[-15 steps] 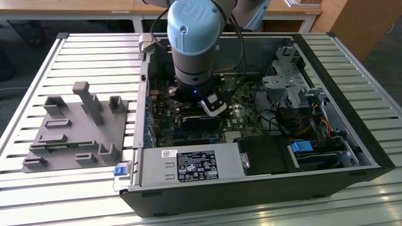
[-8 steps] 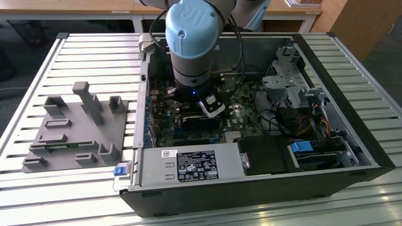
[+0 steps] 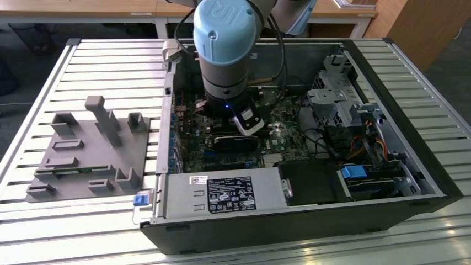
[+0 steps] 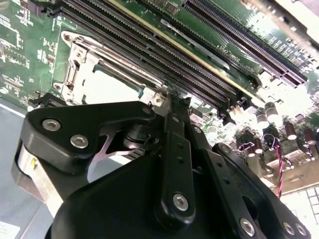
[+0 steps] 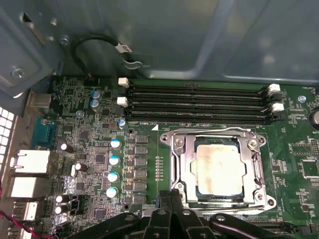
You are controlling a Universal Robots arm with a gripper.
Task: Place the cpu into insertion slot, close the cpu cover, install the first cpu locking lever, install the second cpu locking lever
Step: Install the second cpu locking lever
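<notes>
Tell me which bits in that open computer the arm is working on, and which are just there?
Part of the job:
silvery-tan square cpu, seated
thin silver metal cpu cover, framing it
black gripper, at the cover's edge

Just there:
long black memory slots
grey plastic fixture tray
blue-capped capacitors

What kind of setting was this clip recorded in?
Probably a robotics lab or test workshop: an open computer case lies on a slatted metal table, a grey parts fixture sits beside it, and wooden desks stand behind.

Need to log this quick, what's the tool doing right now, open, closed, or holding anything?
Tool: closed, holding nothing visible, fingertips together at the edge of the cpu cover, which lies over the cpu.
</notes>
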